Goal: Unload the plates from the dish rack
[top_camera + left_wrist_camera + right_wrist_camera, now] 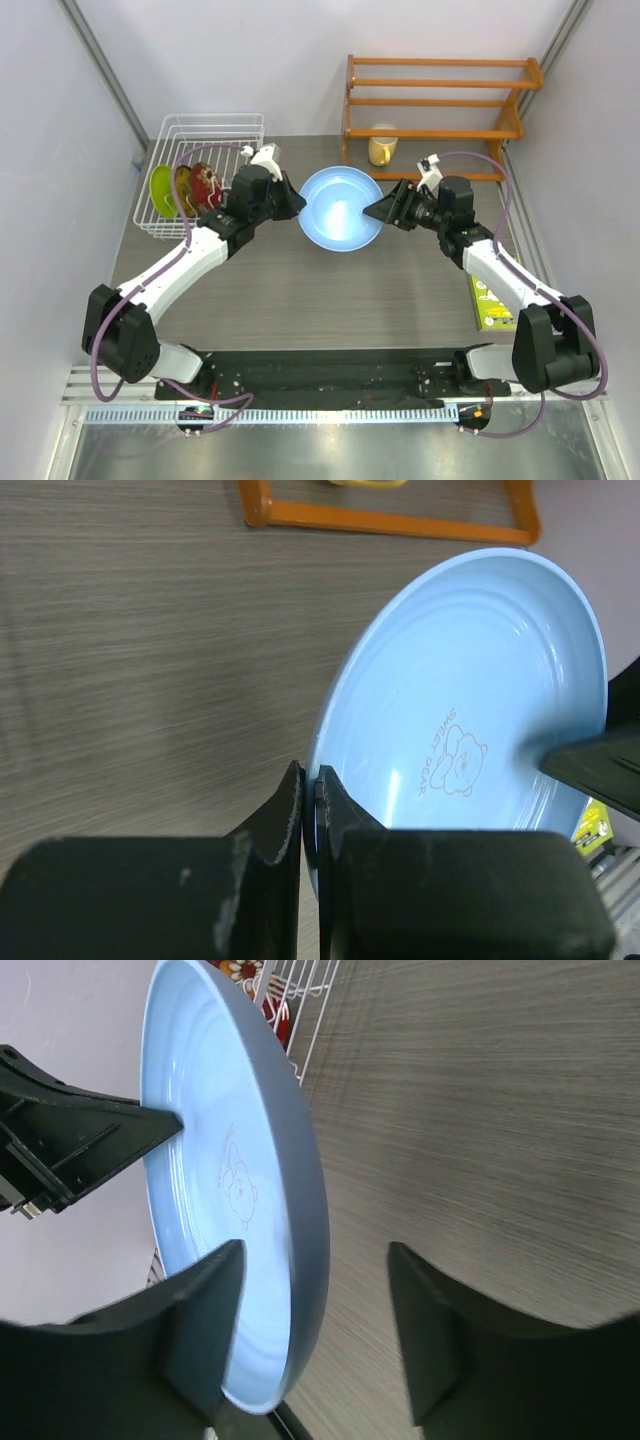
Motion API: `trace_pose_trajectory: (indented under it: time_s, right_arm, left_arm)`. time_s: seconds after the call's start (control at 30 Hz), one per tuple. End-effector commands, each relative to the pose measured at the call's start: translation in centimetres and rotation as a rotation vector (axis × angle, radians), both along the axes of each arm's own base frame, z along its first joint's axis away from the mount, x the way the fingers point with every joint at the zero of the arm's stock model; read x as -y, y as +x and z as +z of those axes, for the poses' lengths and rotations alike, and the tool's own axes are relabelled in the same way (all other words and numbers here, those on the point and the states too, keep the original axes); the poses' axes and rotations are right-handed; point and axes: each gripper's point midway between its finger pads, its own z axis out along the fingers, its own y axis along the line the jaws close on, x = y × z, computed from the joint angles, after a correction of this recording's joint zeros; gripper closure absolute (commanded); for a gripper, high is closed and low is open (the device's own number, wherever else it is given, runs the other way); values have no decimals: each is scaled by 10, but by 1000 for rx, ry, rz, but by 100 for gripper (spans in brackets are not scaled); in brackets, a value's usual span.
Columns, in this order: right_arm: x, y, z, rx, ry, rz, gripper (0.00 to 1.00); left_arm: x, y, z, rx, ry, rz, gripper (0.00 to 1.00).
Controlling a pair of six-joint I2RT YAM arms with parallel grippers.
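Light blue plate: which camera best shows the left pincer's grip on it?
Left wrist: the left pincer is shut on the light blue plate at its rim, close up. Top view shows that grip small. Right wrist shows it distant, the right pincer open astride the rim.

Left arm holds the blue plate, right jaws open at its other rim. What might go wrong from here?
1. The left jaws pinch the blue plate only at its rim, above the table; releasing before the right jaws close would likely drop it.
2. The right jaws stand open astride the opposite rim, nearer one side; closing may twist the plate in the left grip.
3. With both clamped, pulling apart could make it slip.
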Motion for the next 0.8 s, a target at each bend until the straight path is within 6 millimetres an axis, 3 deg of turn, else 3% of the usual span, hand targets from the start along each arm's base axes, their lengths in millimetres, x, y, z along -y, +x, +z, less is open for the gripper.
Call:
trace_pose_trajectory:
  time_s: [0.0, 0.03, 0.07, 0.1, 0.13, 0.17, 0.27, 0.33, 0.47, 0.5, 0.6, 0.77]
  right_arm:
    - [-14, -1, 9, 34, 65, 70, 62]
    - [-15, 0, 10, 41, 66, 75, 84]
    - [-11, 3, 10, 44, 52, 50, 99]
    - [-8, 4, 11, 53, 32, 32, 99]
    - [-2, 6, 7, 54, -10, 12, 99]
    - [8, 10, 12, 75, -51, -53, 99]
    - [37, 11, 2, 42, -200, -171, 99]
    - [62, 12, -13, -11, -297, -261, 99]
    - [79, 1, -57, -139, -393, -274, 99]
    - [82, -3, -76, -190, -413, -269, 99]
    - [83, -7, -109, -273, -443, -245, 99]
    - [76, -3, -130, -306, -438, -205, 99]
  left_arm:
    - [21, -4, 27, 68, -137, -81, 100]
    - [22, -3, 31, 87, -147, -85, 100]
    - [18, -1, 29, 89, -133, -62, 100]
    - [15, 1, 28, 90, -119, -45, 92]
    - [8, -1, 17, 62, -72, -27, 79]
    - [1, 0, 13, 59, -42, 1, 46]
    - [-44, 6, -1, 59, 132, 178, 25]
    - [-86, 8, -6, 70, 279, 339, 8]
    - [-145, -2, 15, 144, 453, 536, 1]
    - [-161, -5, 22, 164, 492, 601, 1]
    - [-188, -9, 45, 239, 538, 694, 1]
    - [-221, -3, 53, 246, 549, 746, 0]
